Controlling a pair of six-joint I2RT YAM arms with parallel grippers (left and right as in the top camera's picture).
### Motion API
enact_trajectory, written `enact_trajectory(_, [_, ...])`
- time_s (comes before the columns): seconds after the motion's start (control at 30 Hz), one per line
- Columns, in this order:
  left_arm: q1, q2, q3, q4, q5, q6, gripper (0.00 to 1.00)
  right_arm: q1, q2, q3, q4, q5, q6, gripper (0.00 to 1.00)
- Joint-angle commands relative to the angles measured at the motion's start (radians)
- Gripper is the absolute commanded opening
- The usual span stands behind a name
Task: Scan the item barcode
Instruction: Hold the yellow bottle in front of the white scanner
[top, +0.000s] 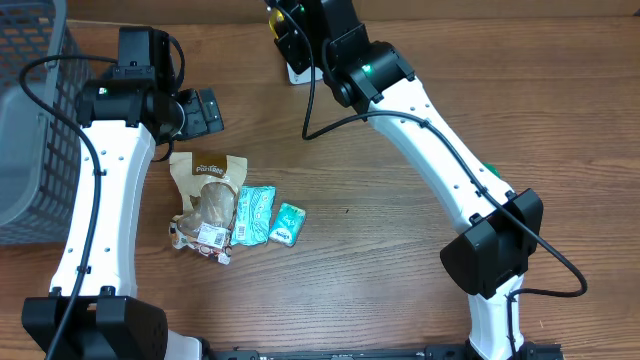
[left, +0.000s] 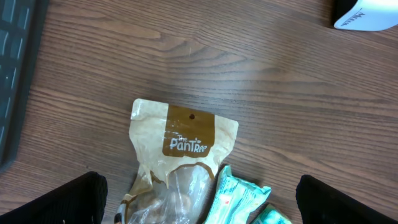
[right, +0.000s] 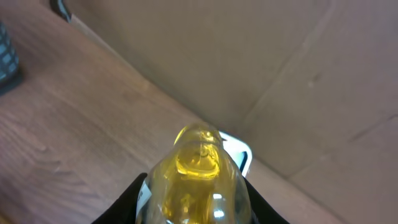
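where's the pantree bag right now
Overhead view: the Pantree bag lies left of centre on the table, close by the open left gripper, a teal packet against its right edge.

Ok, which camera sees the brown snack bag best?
The left wrist camera. The brown snack bag fills the middle there, close enough to read its label, though its bottom is cut off. The overhead view shows the whole bag, small, beside two teal packets. The right wrist camera doesn't show it at all.

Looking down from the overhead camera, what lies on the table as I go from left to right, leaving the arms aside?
Basket → brown pouch → big teal packet → small teal packet.
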Motion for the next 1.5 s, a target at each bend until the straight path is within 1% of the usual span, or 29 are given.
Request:
enact_trajectory(0.0, [0.002,-0.006,0.013,0.004,-0.009,0.015,1.0,-0.013,0.012,0.014,0.042,0.01,-0.04,0.04])
enact_trajectory(0.17, [0.002,-0.006,0.013,0.003,-0.009,0.015,1.0,-0.023,0.06,0.014,0.102,0.01,-0.08,0.04])
enact_trajectory(0.27, [0.002,-0.006,0.013,0.004,-0.009,0.015,1.0,-0.028,0.095,0.014,0.129,0.002,-0.15,0.04])
enact_trajectory(0.43, [0.002,-0.006,0.013,0.003,-0.009,0.015,1.0,-0.029,0.159,0.014,0.168,0.002,-0.377,0.04])
enact_trajectory(0.6, [0.002,-0.006,0.013,0.004,-0.009,0.015,1.0,-0.029,0.204,0.014,0.183,0.003,-0.66,0.04])
enact_trajectory(0.7, [0.002,-0.006,0.013,0.004,-0.009,0.015,0.99,-0.031,0.212,0.013,0.207,0.007,-0.768,0.04])
enact_trajectory(0.87, [0.002,-0.006,0.013,0.003,-0.009,0.015,1.0,-0.041,0.213,0.013,0.296,0.01,-0.779,0.04])
enact_trajectory(1.03, [0.002,-0.006,0.013,0.004,-0.009,0.015,1.0,-0.053,0.227,0.013,0.319,0.01,-0.78,0.04])
enact_trajectory(1.23, [0.002,-0.006,0.013,0.004,-0.009,0.015,1.0,-0.079,0.27,0.013,0.388,0.009,-0.779,0.04])
enact_trajectory(1.47, [0.002,-0.006,0.013,0.004,-0.009,0.015,1.0,-0.092,0.285,0.013,0.41,-0.059,-0.778,0.04])
